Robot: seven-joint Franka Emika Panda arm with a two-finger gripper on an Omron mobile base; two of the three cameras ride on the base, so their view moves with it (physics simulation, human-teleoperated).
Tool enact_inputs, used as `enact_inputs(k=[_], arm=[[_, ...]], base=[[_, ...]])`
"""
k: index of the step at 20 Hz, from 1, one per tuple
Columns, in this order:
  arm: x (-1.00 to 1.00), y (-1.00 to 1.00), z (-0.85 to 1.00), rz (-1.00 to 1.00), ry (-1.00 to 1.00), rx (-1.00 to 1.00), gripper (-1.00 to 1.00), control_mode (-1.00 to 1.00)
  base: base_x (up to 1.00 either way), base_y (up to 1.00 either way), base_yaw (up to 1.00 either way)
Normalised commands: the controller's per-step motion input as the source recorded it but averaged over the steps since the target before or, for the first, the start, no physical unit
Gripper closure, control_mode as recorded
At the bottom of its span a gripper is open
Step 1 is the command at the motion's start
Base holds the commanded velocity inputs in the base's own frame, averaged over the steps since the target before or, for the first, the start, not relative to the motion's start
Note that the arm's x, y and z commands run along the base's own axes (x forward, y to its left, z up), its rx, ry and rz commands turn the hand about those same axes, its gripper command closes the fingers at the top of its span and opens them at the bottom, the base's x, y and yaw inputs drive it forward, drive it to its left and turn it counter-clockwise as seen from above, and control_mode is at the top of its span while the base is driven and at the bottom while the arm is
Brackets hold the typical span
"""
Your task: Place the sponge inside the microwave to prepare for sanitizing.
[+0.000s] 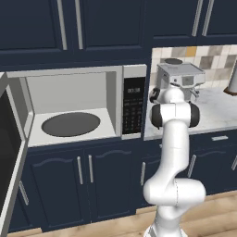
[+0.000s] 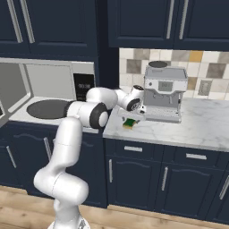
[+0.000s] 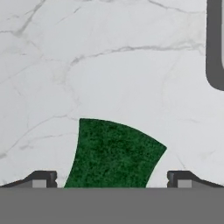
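The sponge (image 3: 114, 153) lies green side up on the white marble counter (image 2: 201, 120), just to the left of the espresso machine. My gripper (image 3: 111, 179) hangs just above it, open, with one fingertip on each side of the sponge and a gap on both sides. In the right base view the sponge (image 2: 129, 123) shows green over yellow under my hand (image 2: 134, 107). To the left, the microwave (image 1: 69, 90) stands with its door (image 1: 9, 152) swung wide open, its dark turntable (image 1: 71, 124) bare and its keypad (image 1: 133, 109) on the right.
The grey espresso machine (image 2: 164, 94) stands close to the right of the sponge; its dark base corner (image 3: 214, 43) shows in the hand view. Dark blue cabinets hang above and stand below. The open microwave door juts out at the far left.
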Motion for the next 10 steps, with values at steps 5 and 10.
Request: enact_inputs(k=[5,10], arm=[[0.04,0.0,-0.16,-0.02,0.0,0.0,-1.0,-1.0],[0.11,0.0,-0.17,-0.01,0.0,0.0,-1.0,-1.0]], base=[[0.0,0.0,0.0],[0.0,0.0,0.0]])
